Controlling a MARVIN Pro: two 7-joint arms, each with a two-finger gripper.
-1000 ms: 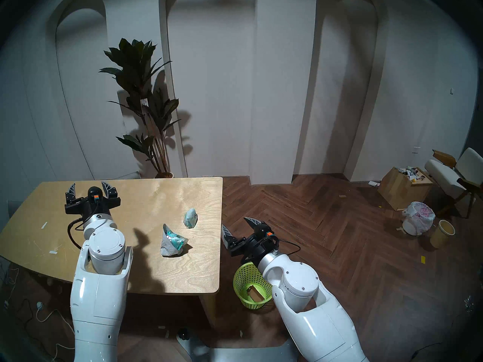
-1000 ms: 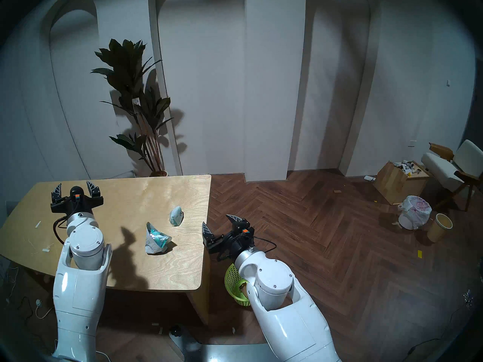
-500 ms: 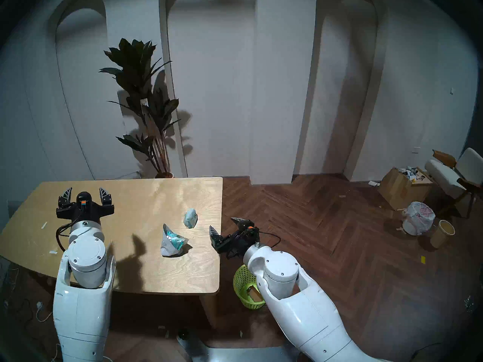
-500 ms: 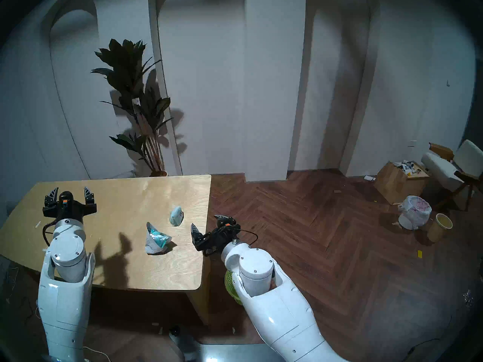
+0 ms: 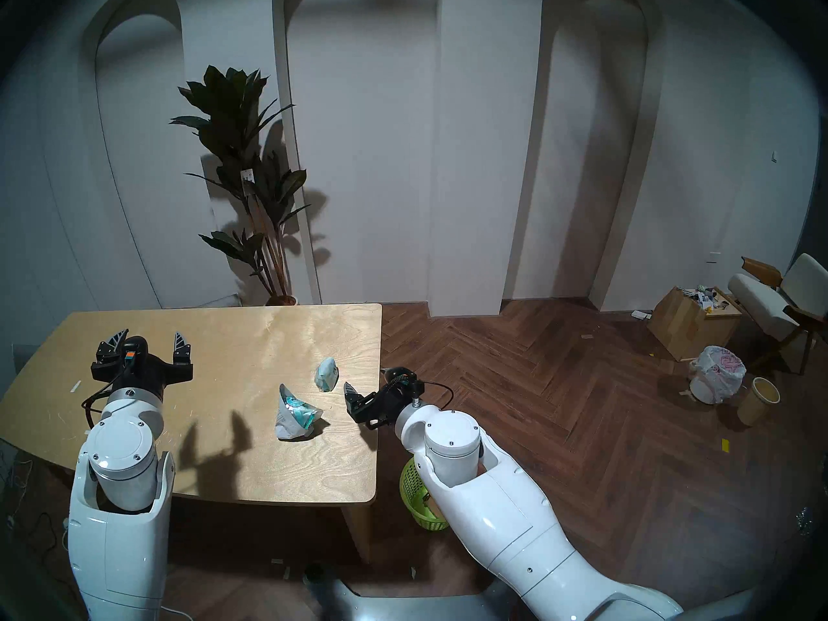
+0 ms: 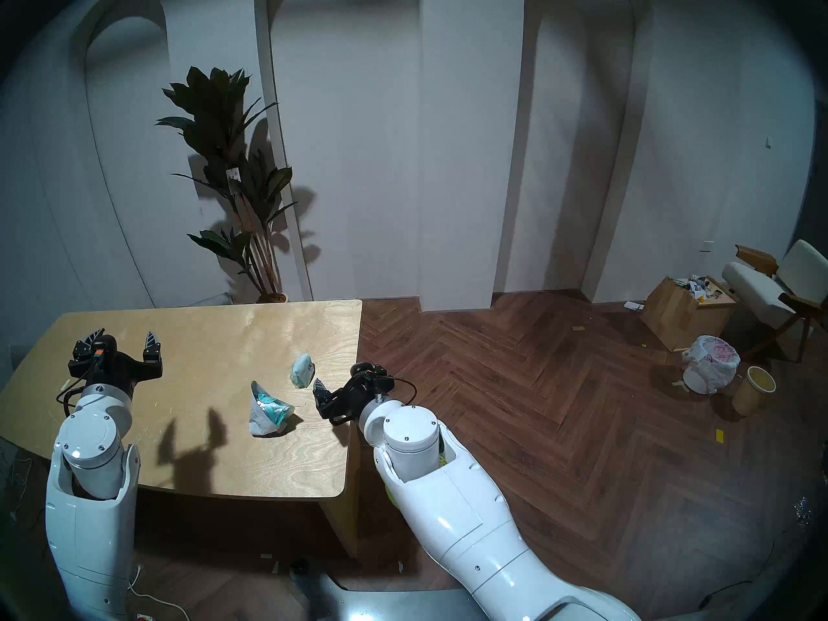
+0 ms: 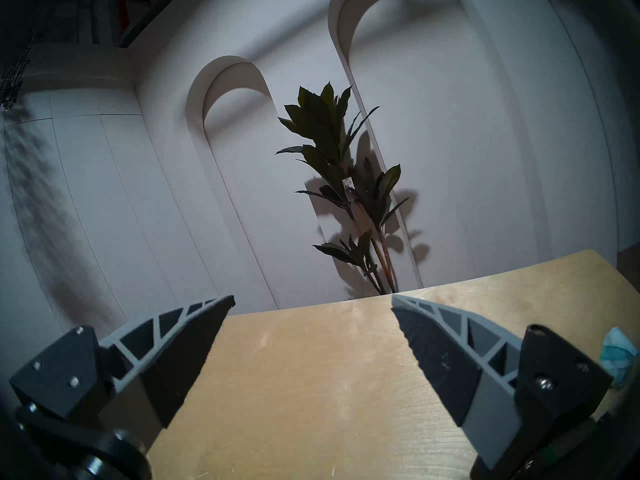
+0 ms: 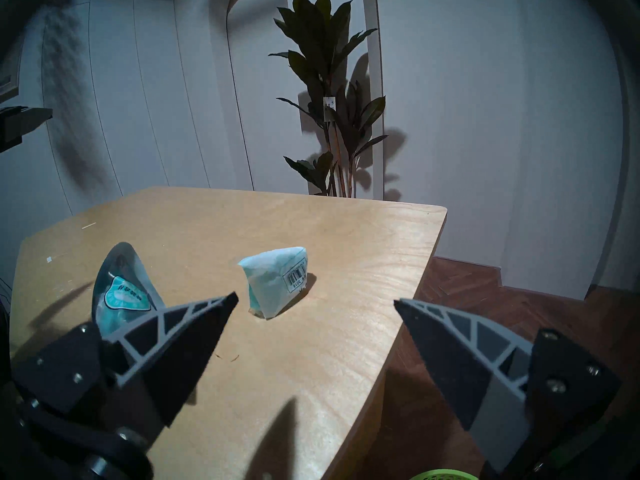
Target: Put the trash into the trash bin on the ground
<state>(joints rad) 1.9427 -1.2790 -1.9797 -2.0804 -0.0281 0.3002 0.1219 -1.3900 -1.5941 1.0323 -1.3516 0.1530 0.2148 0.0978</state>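
A pale mint packet (image 5: 326, 373) (image 8: 278, 282) and a wrinkly silver-white bag with teal print (image 5: 295, 414) (image 8: 121, 292) lie on the right half of the wooden table (image 5: 269, 463). My right gripper (image 5: 367, 380) (image 8: 316, 301) hangs open at the table's right edge, just right of the packet, holding nothing. Its arm partly covers the lime-green trash bin (image 5: 416, 494) on the floor beside the table. Over the table's left part, my left gripper (image 5: 150, 338) (image 7: 311, 299) stands open and empty, far from both items.
A tall potted plant (image 5: 251, 181) stands behind the table. On the floor at the far right are a white bin with a white-pink bag (image 5: 717, 380), a tan cylindrical bin (image 5: 759, 400), a cardboard box (image 5: 692, 322) and a chair (image 5: 779, 302).
My right gripper has swung left from over the floor to the table's right edge, near the mint packet. The left arm has drawn back a little. Both grippers stayed open.
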